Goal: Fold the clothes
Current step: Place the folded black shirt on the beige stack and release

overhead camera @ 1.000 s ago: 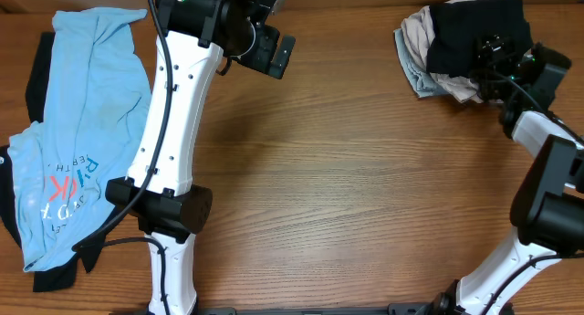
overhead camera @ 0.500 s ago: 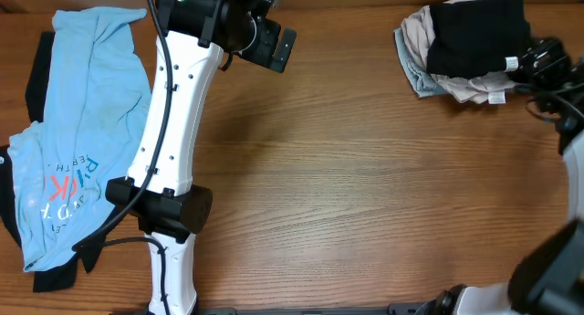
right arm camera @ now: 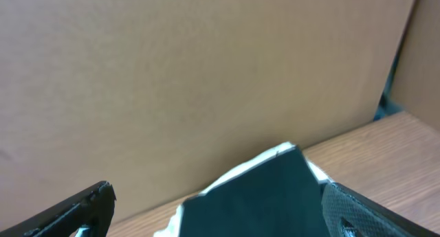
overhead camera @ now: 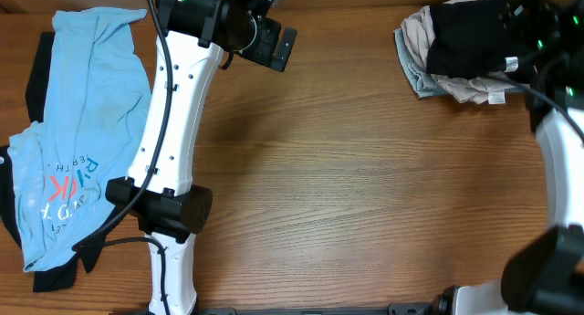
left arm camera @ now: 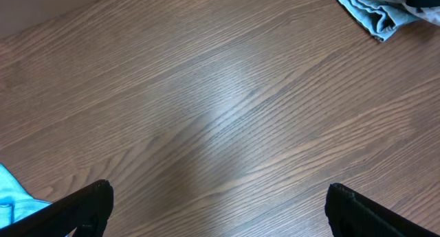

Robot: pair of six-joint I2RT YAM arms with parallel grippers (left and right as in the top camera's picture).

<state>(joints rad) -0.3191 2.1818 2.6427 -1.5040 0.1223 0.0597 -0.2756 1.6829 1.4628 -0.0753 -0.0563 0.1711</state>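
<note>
Both pairs of my jaws stand wide apart, empty. My right jaws (right arm camera: 216,213) hang over the folded pile (overhead camera: 453,87), its black garment (overhead camera: 470,36) right beneath them. The light-blue tee (overhead camera: 82,123) sprawls left of my left jaws (overhead camera: 276,48), nearer them, lengthwise front to back. The bare wooden table (overhead camera: 347,187) between offers room.

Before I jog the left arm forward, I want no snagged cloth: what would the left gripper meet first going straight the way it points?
Most likely the bare brown wooden tabletop, which fills the view ahead of the open left gripper; no cloth lies in line.
</note>
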